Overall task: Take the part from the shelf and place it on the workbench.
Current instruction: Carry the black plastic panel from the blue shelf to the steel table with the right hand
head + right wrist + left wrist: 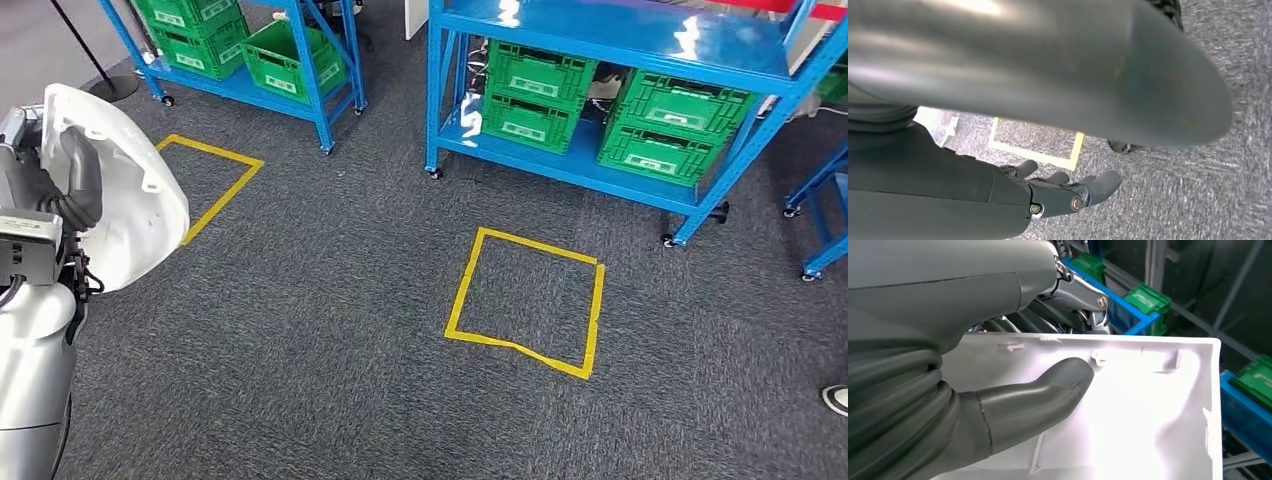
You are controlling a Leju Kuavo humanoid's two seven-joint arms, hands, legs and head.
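Head view shows the left hand gripping the white moulded plastic shell part, held up at the left side of the scene, above the dark grey carpet. Left wrist view gives the grip closely: the thick grey thumb presses flat against the part's pale ribbed inner face, while the darker fingers wrap over its upper edge onto the far side (so the shell sits clamped between them). Right wrist view has the right hand hanging above the carpet with its fingers loosely apart and holding nothing.

Taking the yellow tape square on the floor as landmark: just beyond it stands a blue metal wheeled shelf rack, whose low shelf carries green slotted plastic crates stacked in twos; their contents cannot be made out. Far to its left and beyond, a second blue rack bears more green crates, one open-topped. A second yellow tape outline lies beside the held part.
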